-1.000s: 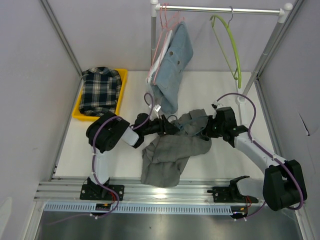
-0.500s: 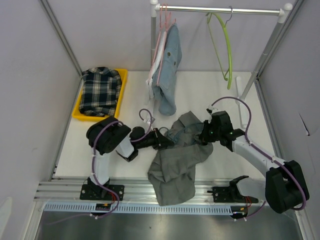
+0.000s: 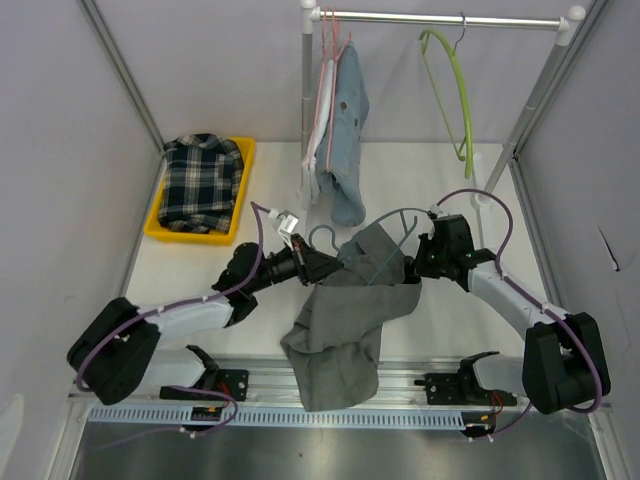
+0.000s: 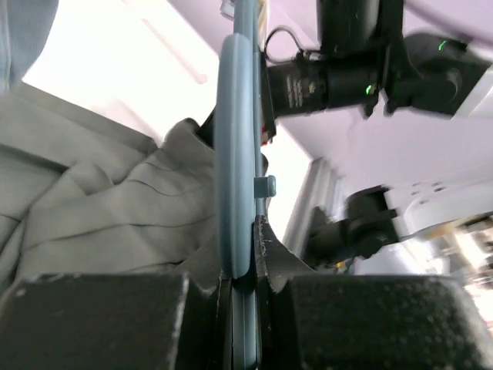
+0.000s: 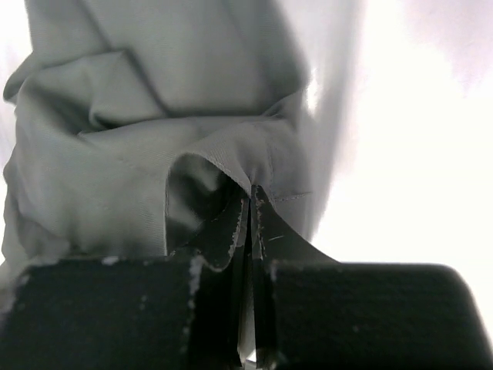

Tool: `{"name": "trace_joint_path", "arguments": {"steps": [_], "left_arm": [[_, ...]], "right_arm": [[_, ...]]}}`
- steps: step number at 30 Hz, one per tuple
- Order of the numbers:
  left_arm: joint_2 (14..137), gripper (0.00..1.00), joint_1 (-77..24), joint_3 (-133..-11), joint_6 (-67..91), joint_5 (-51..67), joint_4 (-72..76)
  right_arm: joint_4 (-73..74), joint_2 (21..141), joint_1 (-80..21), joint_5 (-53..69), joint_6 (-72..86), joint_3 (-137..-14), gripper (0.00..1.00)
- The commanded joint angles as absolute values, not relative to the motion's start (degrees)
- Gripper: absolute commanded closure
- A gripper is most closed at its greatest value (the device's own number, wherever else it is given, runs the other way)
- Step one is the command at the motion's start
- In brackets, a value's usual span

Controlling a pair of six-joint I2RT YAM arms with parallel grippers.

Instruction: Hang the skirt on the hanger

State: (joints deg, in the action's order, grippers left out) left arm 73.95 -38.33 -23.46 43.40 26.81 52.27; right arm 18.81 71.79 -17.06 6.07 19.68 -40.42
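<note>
2 grips are set: left pincer clamps the hanger, right pincer pinches the skirt; draping it over the hanger is not yet done.

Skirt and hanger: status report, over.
Left gripper shut on blue hanger. Right gripper shut, pinching skirt edge. Skirt bunched on table, hanger across its upper part. Hung blue garment close behind.

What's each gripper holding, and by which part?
Left gripper: hanger, clamped on its flat arm near the hook. Right gripper: skirt, pinched at a fold.
</note>
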Motion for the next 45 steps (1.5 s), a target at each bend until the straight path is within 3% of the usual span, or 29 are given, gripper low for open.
{"name": "trace_joint_path", "arguments": {"steps": [1, 7, 13, 23, 45], "left_arm": [[68.9, 1.00, -40.4, -31.4, 28.1, 21.9, 27.8], [64.4, 1.00, -45.0, -37.5, 17.0, 12.7, 4.2], [60.3, 1.00, -46.8, -39.4, 12.9, 6.7, -5.8], [56.3, 1.00, -49.7, -40.2, 8.9, 5.9, -8.1], [70.5, 1.00, -60.8, -52.5, 0.7, -1.9, -22.2]], "right_arm": [[18.9, 73.0, -15.6, 6.4, 20.0, -45.0, 1.00], [19.6, 72.9, -13.6, 7.0, 20.9, -48.3, 1.00], [20.0, 73.4, -11.2, 9.0, 21.4, -50.2, 1.00], [20.6, 75.1, -9.7, 9.8, 20.1, -52.1, 1.00], [22.3, 76.6, -9.5, 9.5, 18.4, -55.7, 1.00]]}}
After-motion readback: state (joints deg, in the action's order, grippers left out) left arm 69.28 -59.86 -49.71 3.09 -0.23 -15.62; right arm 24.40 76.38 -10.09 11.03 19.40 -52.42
